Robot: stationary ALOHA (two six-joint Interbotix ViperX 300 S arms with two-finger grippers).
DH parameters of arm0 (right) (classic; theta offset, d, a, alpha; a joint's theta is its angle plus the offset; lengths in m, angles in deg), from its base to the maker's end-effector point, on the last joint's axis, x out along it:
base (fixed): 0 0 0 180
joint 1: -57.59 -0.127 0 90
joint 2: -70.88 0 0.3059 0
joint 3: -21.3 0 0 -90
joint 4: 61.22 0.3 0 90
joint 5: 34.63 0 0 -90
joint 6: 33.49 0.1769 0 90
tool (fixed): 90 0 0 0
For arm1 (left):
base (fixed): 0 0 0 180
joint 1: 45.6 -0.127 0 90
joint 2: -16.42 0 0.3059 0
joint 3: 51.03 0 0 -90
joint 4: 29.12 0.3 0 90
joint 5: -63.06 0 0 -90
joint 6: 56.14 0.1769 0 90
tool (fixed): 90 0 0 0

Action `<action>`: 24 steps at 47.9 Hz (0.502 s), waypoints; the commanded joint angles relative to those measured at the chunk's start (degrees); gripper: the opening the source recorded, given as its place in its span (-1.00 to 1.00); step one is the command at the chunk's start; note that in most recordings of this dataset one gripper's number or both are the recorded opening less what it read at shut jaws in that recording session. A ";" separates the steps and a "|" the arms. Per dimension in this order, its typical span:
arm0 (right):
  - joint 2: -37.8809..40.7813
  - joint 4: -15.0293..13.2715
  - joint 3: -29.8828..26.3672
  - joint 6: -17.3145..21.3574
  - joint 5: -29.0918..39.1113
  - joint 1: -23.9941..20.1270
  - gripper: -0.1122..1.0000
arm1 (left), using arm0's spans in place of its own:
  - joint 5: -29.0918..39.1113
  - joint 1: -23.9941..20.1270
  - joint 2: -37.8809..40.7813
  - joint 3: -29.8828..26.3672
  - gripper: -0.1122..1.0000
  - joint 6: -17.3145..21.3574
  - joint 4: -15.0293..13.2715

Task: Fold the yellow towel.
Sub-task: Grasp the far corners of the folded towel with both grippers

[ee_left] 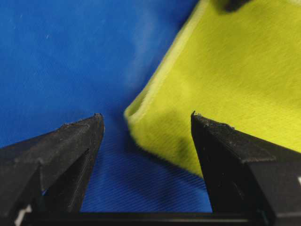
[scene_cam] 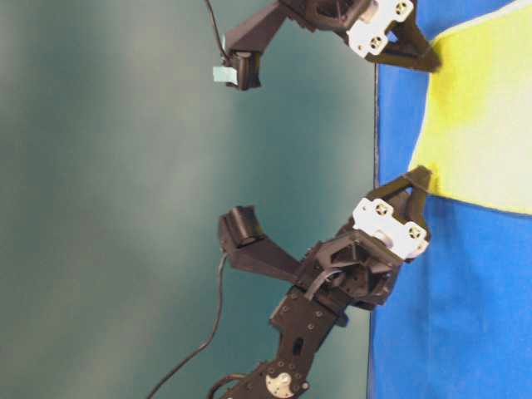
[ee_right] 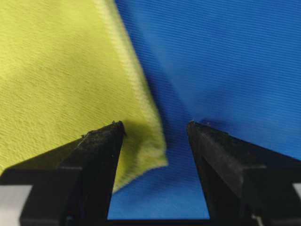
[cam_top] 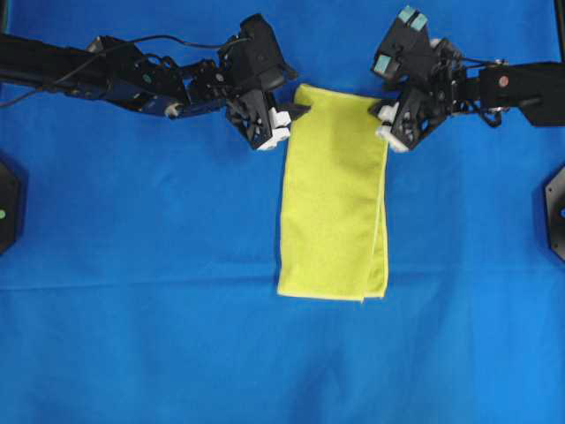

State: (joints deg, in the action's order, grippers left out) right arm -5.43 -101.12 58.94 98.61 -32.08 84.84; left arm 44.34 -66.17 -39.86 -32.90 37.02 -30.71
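We see both arms reaching in from the sides of the overhead view toward the far end of the yellow towel (cam_top: pixel 334 194), which lies folded into a long strip on the blue cloth (cam_top: pixel 141 265) near the middle. The left gripper (cam_top: pixel 300 110) sits at the towel's far left corner, wrist angled down, and the right gripper (cam_top: pixel 378 109) mirrors it at the far right corner.

From the left wrist camera, the left gripper (ee_left: pixel 146 117) has its fingers spread, with the towel's (ee_left: pixel 235 80) corner lying between them and nearer the right-hand finger (ee_left: pixel 225 155); nothing is pinched. From the right wrist camera, the right gripper (ee_right: pixel 155 125) is likewise spread apart, the towel's (ee_right: pixel 61 80) corner resting just beside one finger (ee_right: pixel 101 155) with blue cloth (ee_right: pixel 225 61) showing in the gap.

The table-level view is turned on its side, so we make out only the towel's (scene_cam: pixel 486 125) far end; the rest is cut off. Whether the fingertips touch the cloth we cannot tell. The near edge of the towel shows layered hems slightly offset at the right.
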 commanded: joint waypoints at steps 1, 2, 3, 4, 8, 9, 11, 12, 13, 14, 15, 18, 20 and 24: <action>0.53 -0.18 -1.23 -0.09 -1.23 0.09 0.29 | -0.53 -0.53 -0.79 -0.79 0.47 -0.18 -0.09; 0.88 -0.18 -1.32 -0.09 -1.23 0.09 0.29 | -0.53 -0.53 -0.70 -0.79 0.46 -0.18 -0.09; 1.14 -0.18 -1.41 -0.09 -1.14 0.18 0.29 | -0.53 -0.53 -0.70 -0.79 0.45 -0.18 -0.09; 1.41 -0.18 -1.49 -0.09 -1.14 0.18 0.29 | -0.44 -0.53 -0.62 -0.79 0.43 -0.18 -0.09; 2.11 -0.18 -2.02 0.00 -0.62 0.18 0.28 | -0.18 -0.53 -0.35 -0.97 0.27 -0.18 -0.09; 2.11 -0.18 -2.02 0.00 -0.53 0.18 0.27 | -0.26 -0.53 -0.26 -0.97 0.22 -0.18 -0.09; 2.11 -0.18 -2.02 0.00 -0.44 0.18 0.24 | -0.18 -0.53 0.00 -1.05 0.07 -0.18 -0.09; 2.02 -0.18 -1.93 0.00 -0.44 0.18 0.22 | -0.18 -0.44 0.26 -1.23 -0.04 -0.18 -0.09; 2.11 -0.18 -1.93 -0.09 -0.44 0.18 0.17 | -0.18 -0.53 0.44 -1.23 -0.11 -0.18 -0.09; 2.11 -0.18 -1.93 -0.09 -0.44 0.18 0.12 | -0.18 -0.53 0.62 -1.32 -0.19 -0.18 -0.09; 2.02 -0.18 -1.85 -0.09 -0.44 0.18 0.04 | -0.09 -0.44 0.79 -1.41 -0.26 -0.18 -0.09; 2.02 -0.18 -1.58 0.00 -0.62 0.18 -0.24 | -0.09 -0.44 1.41 -1.58 -0.47 -0.09 0.00; 2.02 0.09 -1.41 0.35 -0.53 0.18 -0.45 | -0.09 -0.44 1.85 -1.58 -0.57 -0.09 0.00; 1.85 0.53 -1.14 0.79 -0.62 0.18 -0.70 | -0.09 -0.44 2.29 -1.67 -0.73 0.18 0.00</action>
State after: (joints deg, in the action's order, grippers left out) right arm -3.06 -100.94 57.62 99.22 -32.87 84.66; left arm 43.99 -66.43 -37.31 -33.87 36.85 -30.71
